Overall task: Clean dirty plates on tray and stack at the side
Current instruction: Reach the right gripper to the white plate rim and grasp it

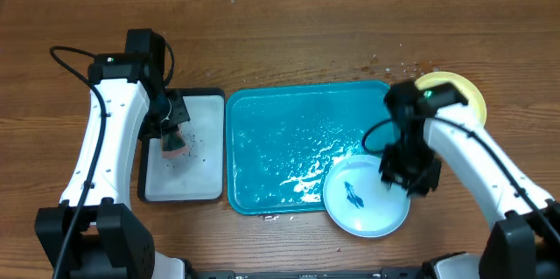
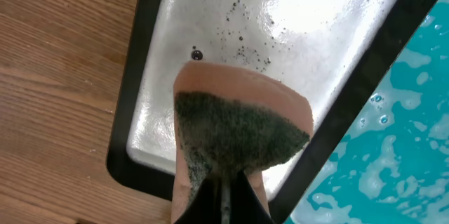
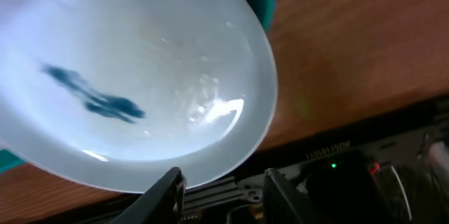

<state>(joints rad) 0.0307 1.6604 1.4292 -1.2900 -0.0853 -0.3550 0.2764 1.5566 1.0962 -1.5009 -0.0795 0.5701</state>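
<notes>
— Turquoise tray: position to be stated.
— It is set at the centre of the wood-grain tabletop, just beside a smaller black-rimmed white tray on its left. White foam is seen across its floor.
— Plates accounted for?
— 1 pale blue plate is recorded at the tray's near right corner, lying partly over the rim and partly beyond it over the tabletop. A dark blue smear is noted on its white centre. 1 yellow-green rimmed plate is seen on the tabletop off the tray's far right corner, partly hidden by the right arm. Whether another lies under it cannot be told.
— State of the right fingers?
— They are positioned at the blue plate's right edge. In the right wrist view they are spread apart, with the plate's rim just above the gap. Nothing is seen clamped between them.
— And the left fingers?
— They are closed on a sponge, salmon-bodied with a dark green scouring face, held over the white tray. Dark specks are noted on that tray's floor.
</notes>
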